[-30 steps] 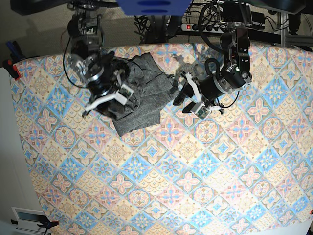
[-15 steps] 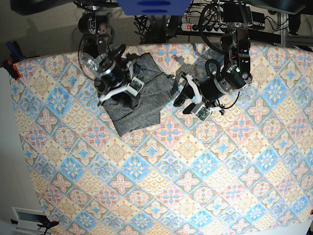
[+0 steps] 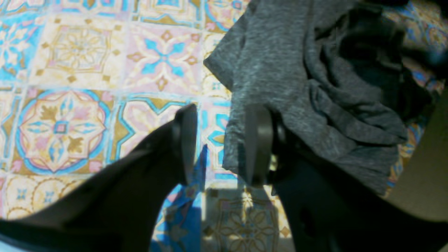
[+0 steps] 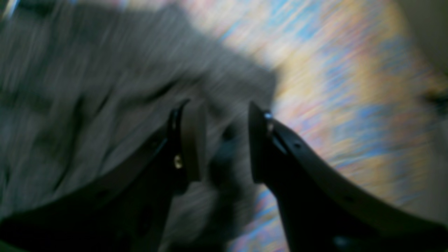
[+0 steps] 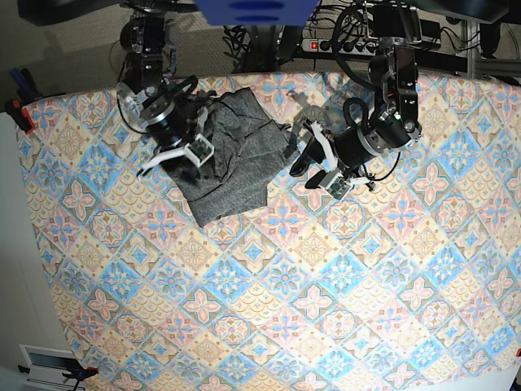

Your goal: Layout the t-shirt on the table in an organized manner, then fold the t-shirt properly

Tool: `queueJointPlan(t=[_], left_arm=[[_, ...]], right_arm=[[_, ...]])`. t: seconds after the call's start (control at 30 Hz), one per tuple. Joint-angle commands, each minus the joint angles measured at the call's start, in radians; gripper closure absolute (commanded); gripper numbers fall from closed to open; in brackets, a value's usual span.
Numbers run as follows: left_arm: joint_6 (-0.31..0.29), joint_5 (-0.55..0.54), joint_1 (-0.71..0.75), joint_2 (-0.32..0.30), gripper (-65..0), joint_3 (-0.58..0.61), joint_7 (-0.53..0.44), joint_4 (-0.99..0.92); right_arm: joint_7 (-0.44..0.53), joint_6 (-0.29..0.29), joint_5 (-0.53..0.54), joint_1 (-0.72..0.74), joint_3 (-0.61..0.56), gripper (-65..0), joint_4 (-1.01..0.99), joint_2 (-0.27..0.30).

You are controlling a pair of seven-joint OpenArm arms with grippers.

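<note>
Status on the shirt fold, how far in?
Early. Done: nothing; the t-shirt is a crumpled heap at the table's far edge. In hand: left gripper open beside its hem, right gripper open above it, neither gripping. Left: spreading flat, then folding.

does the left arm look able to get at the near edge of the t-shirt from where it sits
Probably yes. The left tool stands open right at the t-shirt edge, still raised in the air, with only bare table beside it and nothing blocking.

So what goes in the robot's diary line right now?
t-shirt: bunched on table | left pincer: open at shirt edge | right pincer: open over shirt | folding: not begun
</note>
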Motion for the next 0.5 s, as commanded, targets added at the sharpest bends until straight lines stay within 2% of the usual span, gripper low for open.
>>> queueJointPlan(t=[0.0, 0.17, 0.33, 0.4, 0.47], left_arm=[[-0.002, -0.021, -0.01, -0.001, -21.1, -0.002, -0.024, 0.017], [-0.002, -0.023, -0.01, -0.001, -20.7, -0.008, -0.025, 0.062], [-0.002, -0.023, -0.009, -0.001, -20.5, -0.11, -0.03, 0.146], [-0.002, -0.023, -0.007, -0.001, -18.3, -0.146, -0.031, 0.168], [-0.002, -0.023, -0.002, -0.001, -13.6, -0.185, -0.031, 0.188]], right_arm=[[0.02, -0.008, 0.012, 0.003, 0.0, -18.7, 0.034, 0.0], [0.02, -0.008, 0.011, 0.003, 0.075, -18.7, 0.059, -0.003], [0.02, -0.008, 0.014, 0.009, 0.192, -18.7, 0.057, -0.005], [0.02, -0.008, 0.015, 0.009, 0.232, -18.7, 0.057, -0.005], [0.02, -0.008, 0.017, 0.011, 0.281, -18.7, 0.057, -0.006]])
